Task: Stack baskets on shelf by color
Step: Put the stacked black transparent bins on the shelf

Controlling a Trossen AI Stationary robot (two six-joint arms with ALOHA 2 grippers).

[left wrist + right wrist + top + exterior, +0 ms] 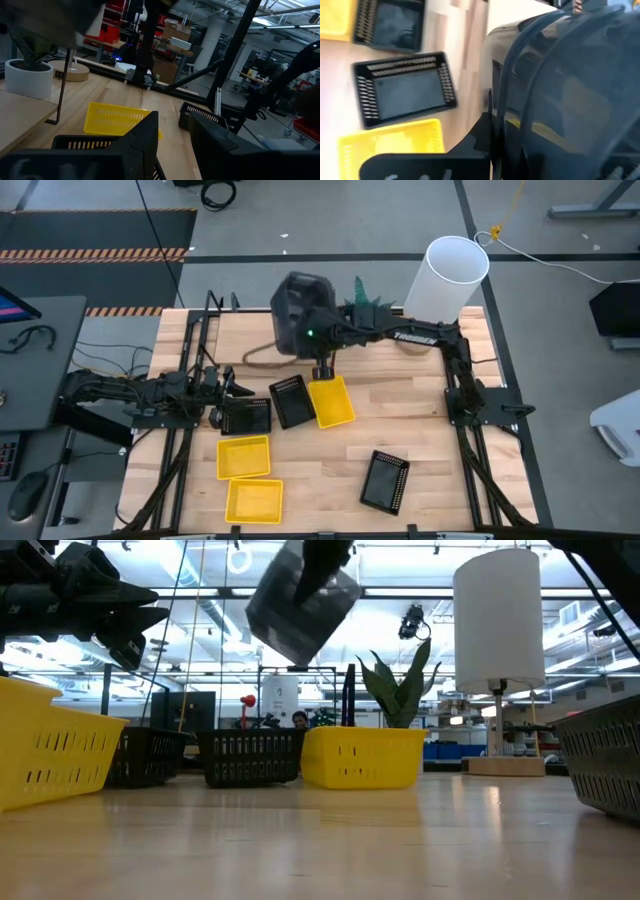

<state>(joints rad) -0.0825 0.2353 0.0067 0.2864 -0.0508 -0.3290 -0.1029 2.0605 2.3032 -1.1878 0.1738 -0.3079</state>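
**Grey basket in the air, held by one edge**

My right gripper [322, 368] is clamped on the rim of a dark grey basket [300, 313] and holds it tilted, high over the far middle of the table [420, 430]. In the low view the basket hangs at an angle above the rest. My worry is the thin bite: with only one wall pinched, a quick swing toward the shelf could let it twist or slip out, and it would fall onto the yellow basket [331, 401] and black mesh basket [292, 400] right below.

The shelf's black frame [210, 320] stands at the far side of the table, left of the middle (I can't make out the dividers well from above), so a tilted basket could catch an upright on the way in.

My left gripper [222, 383] is raised at the left, above another black mesh basket [246, 416]; I cannot tell whether its fingers grip anything. If both arms head for the shelf together, they could collide.
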